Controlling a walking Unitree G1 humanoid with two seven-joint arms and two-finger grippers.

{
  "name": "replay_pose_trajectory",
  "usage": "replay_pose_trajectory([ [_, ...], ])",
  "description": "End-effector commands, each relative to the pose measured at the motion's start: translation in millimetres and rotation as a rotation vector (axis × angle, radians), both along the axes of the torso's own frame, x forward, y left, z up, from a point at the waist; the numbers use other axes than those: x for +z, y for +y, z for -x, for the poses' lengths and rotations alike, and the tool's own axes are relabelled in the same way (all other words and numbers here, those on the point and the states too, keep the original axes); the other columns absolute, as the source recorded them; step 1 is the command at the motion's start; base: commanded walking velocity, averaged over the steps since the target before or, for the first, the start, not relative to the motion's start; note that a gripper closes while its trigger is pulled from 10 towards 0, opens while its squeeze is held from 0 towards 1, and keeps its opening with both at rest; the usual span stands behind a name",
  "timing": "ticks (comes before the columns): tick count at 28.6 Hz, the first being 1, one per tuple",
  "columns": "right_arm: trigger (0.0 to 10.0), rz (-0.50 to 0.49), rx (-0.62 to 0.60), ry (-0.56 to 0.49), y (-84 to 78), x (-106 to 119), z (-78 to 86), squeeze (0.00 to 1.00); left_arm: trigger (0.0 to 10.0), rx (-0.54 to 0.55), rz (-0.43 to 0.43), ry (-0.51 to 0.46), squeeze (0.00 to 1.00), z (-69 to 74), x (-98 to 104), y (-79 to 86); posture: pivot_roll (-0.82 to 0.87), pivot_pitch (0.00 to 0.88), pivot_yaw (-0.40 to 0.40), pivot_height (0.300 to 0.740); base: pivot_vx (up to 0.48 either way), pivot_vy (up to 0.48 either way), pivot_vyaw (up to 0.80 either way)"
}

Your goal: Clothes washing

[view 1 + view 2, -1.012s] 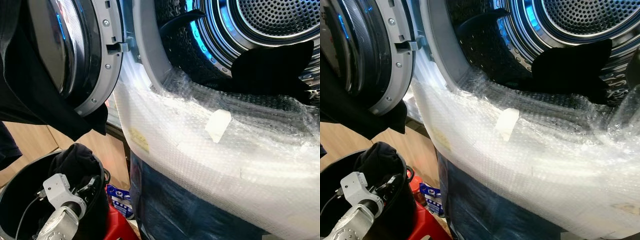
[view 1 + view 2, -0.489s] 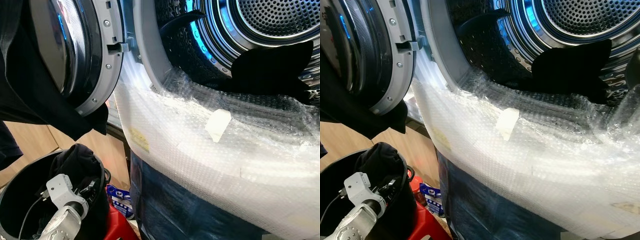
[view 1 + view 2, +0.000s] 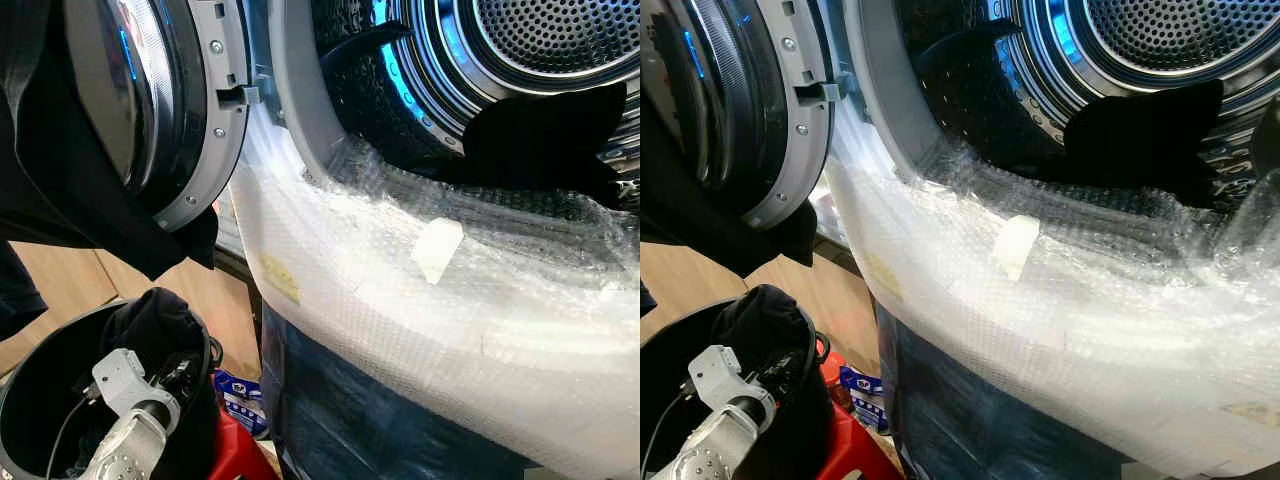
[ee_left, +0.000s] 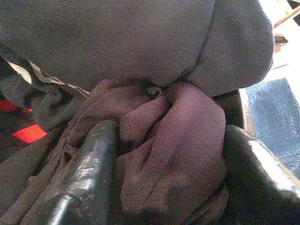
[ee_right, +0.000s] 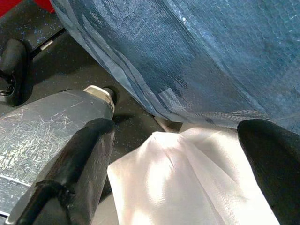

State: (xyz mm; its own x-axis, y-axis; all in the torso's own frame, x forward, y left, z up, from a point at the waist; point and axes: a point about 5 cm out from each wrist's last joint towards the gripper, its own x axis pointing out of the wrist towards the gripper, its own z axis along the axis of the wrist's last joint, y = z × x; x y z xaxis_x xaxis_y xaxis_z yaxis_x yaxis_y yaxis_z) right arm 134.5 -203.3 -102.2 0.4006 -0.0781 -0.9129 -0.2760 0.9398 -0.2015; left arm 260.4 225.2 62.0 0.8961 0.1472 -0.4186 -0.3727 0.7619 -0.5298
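- Though several labels are in sight, none can be read: a pale yellow sticker (image 3: 280, 279) and a whitish strip of tape (image 3: 437, 249) sit on the clear bubble wrap (image 3: 400, 300) that covers the front of the front-loading washing machine (image 3: 330, 130), and a small blue-and-white printed packet (image 3: 238, 392) lies on the floor by its foot, its writing too small to make out.
- The round glass door with the grey rim (image 3: 190, 110) stands swung open on the left, with a black cloth (image 3: 60, 190) draped over it.
- Inside the perforated steel drum (image 3: 545, 40), one black garment (image 3: 545, 135) lies at the bottom, just behind the wrapped lip.
- Below the door stands a black round laundry bucket (image 3: 25, 390) on a red stool (image 3: 235, 455), with a dark bundle of clothes (image 3: 150, 320) heaped at its far rim.
- The left gripper (image 4: 164, 154) is down in that bucket; in its wrist view the two black fingers (image 4: 89, 159) sit on either side of a fold of dark maroon-brown fabric (image 4: 173, 140), open around it.
- The right gripper (image 5: 178, 164) hangs low beside the machine's blue-wrapped base (image 5: 187, 56), its fingers spread apart over a white cloth (image 5: 187, 187), with a scratched grey metal piece (image 5: 42, 136) next to it.
- Compared with a second ago, the silver wrist (image 3: 130, 385) sits a touch lower in the bucket and the door has shifted slightly in view; the garment in the drum lies where it did.
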Motion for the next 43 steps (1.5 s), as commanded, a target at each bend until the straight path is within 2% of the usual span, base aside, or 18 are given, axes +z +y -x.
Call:
replay_pose_trajectory([
  [1,10.0,0.005,0.009,0.011,-1.4,-0.7,2.6,0.00,0.0,-0.007,0.011,0.026,0.00,0.1,-4.3,-3.7,0.02,0.025,-0.016,0.740,0.000,0.000,0.00],
  [11,10.0,0.015,0.021,0.014,-4.0,-0.2,2.2,0.00,0.0,-0.007,0.009,0.005,0.00,-0.3,-1.8,-6.1,0.03,0.037,-0.024,0.740,0.000,0.000,0.00],
  [16,10.0,0.018,0.025,0.017,-4.2,-0.3,2.7,0.00,0.0,-0.027,-0.037,-0.002,0.00,-2.8,1.7,-6.2,0.02,0.042,-0.023,0.740,0.000,0.000,0.00],
  [22,10.0,0.021,0.031,0.023,-5.1,-0.3,3.2,0.00,0.0,-0.037,-0.036,-0.014,0.00,-3.7,3.4,-9.3,0.01,0.060,-0.035,0.740,0.000,0.000,0.00],
  [39,10.0,0.028,0.033,0.003,-5.5,2.5,-5.0,0.00,0.0,-0.047,-0.064,-0.031,0.00,-7.5,7.1,-5.6,-0.03,0.032,-0.007,0.740,0.000,0.000,0.00],
  [43,10.0,0.029,0.033,0.015,-4.9,1.2,-1.9,0.00,0.0,-0.038,-0.075,-0.026,0.00,-7.2,5.5,-3.7,-0.02,0.023,-0.005,0.740,0.000,0.000,0.00],
])
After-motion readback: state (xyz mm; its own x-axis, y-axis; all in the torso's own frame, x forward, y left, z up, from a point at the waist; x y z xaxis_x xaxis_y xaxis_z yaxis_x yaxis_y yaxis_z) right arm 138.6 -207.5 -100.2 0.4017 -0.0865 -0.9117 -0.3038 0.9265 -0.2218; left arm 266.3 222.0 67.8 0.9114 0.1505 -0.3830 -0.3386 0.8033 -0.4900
